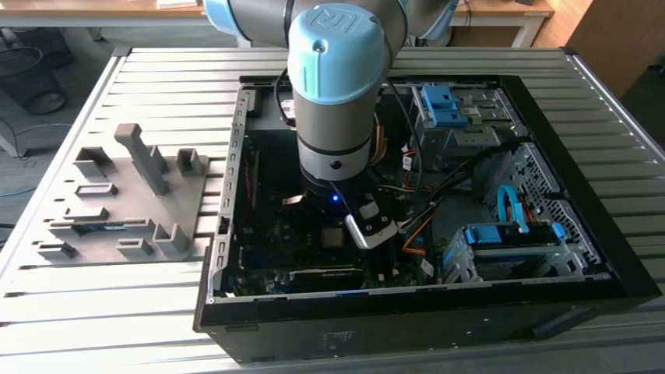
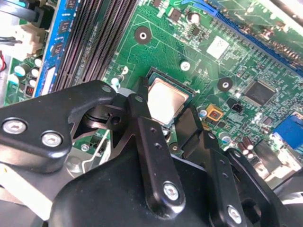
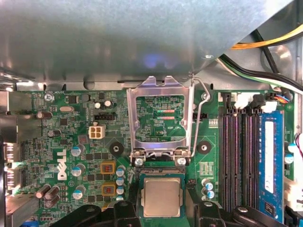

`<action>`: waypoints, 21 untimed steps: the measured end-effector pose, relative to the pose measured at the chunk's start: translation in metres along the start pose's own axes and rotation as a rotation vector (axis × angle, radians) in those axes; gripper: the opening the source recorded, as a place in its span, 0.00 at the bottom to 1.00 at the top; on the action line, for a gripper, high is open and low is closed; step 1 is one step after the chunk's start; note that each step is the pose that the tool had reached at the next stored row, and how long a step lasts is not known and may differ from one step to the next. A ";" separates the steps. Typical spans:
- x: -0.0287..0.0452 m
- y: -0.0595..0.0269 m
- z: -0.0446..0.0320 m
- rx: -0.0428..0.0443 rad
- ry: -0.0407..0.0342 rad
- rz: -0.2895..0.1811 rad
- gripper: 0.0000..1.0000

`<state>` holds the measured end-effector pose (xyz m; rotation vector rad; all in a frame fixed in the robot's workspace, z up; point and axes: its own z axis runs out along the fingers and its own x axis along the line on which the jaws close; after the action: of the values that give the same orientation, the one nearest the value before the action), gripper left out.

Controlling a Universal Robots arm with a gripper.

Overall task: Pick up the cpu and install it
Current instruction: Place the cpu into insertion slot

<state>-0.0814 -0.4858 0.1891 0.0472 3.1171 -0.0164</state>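
- On the exterior view's left, a grey moulded parts holder (image 1: 124, 204) is lying on the ribbed metal bench (image 1: 156, 78). Its posts and pockets are probably shaped for keeping components in fixed places.
- In the middle, the black computer case (image 1: 416, 315) is lying on its side with the panel off. This way the green motherboard (image 3: 61, 137) is facing up, and the arm (image 1: 335, 93), smooth grey with pale blue caps, is reaching straight down into it.
- In the first wrist view, the shiny steel retention frame (image 3: 161, 118) is standing folded back, with its thin wire lever (image 3: 198, 118) beside it. This is leaving the socket (image 2: 171, 80) free from above.
- The cpu (image 3: 162, 197), a flat square with a matt silvery lid on a green rim, is sitting in the black socket, close to the frame's hinge. As far as I can judge, it is lying level with the board.
- The gripper (image 2: 165, 106) is hanging over it. Its matt black fingers (image 2: 142, 127) are standing narrow at two opposite edges of the cpu and seem to be gripping it, and an edge hold is sparing the underside.
- On the exterior view's right, metal drive bays with blue plastic clips (image 1: 509, 238) and loose cables are filling the case, well apart from the socket.
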 end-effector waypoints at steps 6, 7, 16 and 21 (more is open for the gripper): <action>0.0001 0.0012 0.0011 -0.0005 -0.0002 -0.022 0.47; 0.0001 0.0012 0.0012 -0.0005 -0.0002 -0.024 0.47; 0.0002 0.0012 0.0041 -0.0008 -0.0003 -0.027 0.47; 0.0002 0.0012 0.0041 -0.0007 -0.0002 -0.027 0.47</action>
<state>-0.0815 -0.4846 0.1850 0.0055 3.1174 -0.0158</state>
